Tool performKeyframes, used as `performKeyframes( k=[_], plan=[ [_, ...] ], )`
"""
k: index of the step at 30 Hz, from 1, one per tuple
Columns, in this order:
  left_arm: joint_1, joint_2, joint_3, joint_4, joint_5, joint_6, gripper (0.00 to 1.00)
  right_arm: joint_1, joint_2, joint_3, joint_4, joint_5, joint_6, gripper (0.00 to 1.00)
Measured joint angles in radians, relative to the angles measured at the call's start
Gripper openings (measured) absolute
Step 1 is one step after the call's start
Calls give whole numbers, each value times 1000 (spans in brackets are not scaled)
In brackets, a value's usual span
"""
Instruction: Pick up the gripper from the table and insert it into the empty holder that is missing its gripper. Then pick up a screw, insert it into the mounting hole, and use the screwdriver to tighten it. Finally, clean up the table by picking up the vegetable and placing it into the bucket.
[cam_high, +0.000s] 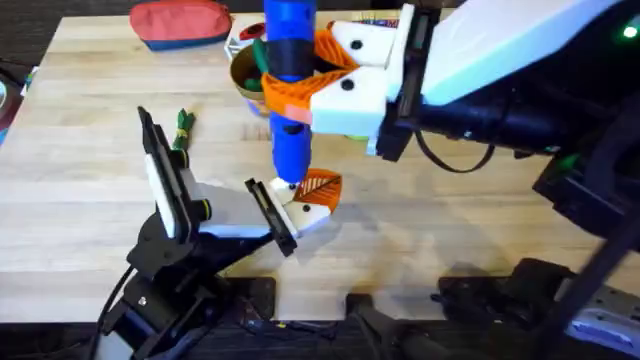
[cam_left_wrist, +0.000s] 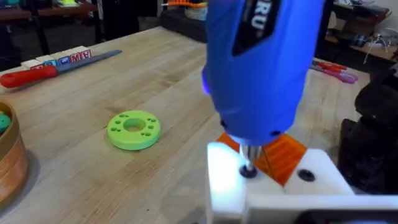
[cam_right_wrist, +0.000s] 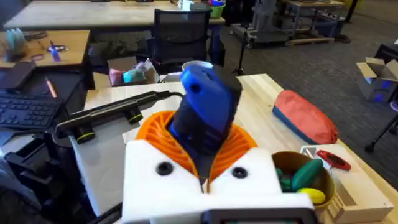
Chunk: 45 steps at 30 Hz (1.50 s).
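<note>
The right gripper (cam_high: 322, 75) clenches the blue screwdriver (cam_high: 289, 90) between its orange-padded fingers (cam_right_wrist: 155, 134), bit down on the white holder (cam_high: 308, 213) with its orange gripper tip (cam_high: 321, 186). The left gripper's (cam_high: 215, 185) fingers are spread, the holder being one of them. The vegetable (cam_high: 182, 124) lies apart, left of the bucket (cam_high: 245, 78).

White end effector (cam_high: 310, 85) blocks, orange ribbed pads (cam_right_wrist: 158, 134), black screws.

Right pincer (cam_high: 330, 75) clamped shut, held high; left arm low.
</note>
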Motion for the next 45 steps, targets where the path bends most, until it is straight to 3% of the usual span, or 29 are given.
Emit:
performKeyframes(
  k=[15,21,26,30,33,36,41,45],
  plan=[
    [0,0,0,0,0,0,5,0,14,0,15,0,0,7],
    [0,0,0,0,0,0,5,-10,-10,-3,136,-1,0,7],
    [0,0,0,0,0,0,5,-78,-122,-3,167,-10,-3,7],
    [0,0,0,0,0,0,5,-161,-140,0,49,8,-94,7],
    [0,0,0,0,0,0,5,-221,-97,0,-63,88,-232,7],
    [0,0,0,0,0,0,5,-283,-28,-1,-127,242,-414,7],
    [0,0,0,0,0,0,5,-389,108,-1,-125,502,-715,7],
    [0,0,0,0,0,0,5,-469,247,-1,-124,638,-919,7]
  ],
)
